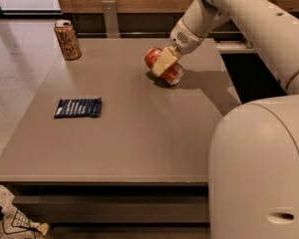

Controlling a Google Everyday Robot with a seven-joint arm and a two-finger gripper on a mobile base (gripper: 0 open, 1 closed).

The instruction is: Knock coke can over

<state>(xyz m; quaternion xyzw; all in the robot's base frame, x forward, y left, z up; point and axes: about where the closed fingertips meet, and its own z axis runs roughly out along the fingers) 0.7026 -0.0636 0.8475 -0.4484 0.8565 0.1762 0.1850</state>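
We see the blocky cream claw (164, 62) clamped around the glossy red coke can (175, 74), which is tilted over the matte grey table (139, 138).

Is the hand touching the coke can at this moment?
Touching. In the camera view the hand, over the table's far side, has a pale finger lying flat across the tilted coke can, with no gap visible.

Gripper (164, 62) at the far side of the table (139, 138), across the tilted coke can (175, 74), hiding its middle and lettering, arm (249, 14) cut off by the top edge, robot body (259, 173) cut off right and below, print on the dark blue packet (78, 107) too small to read
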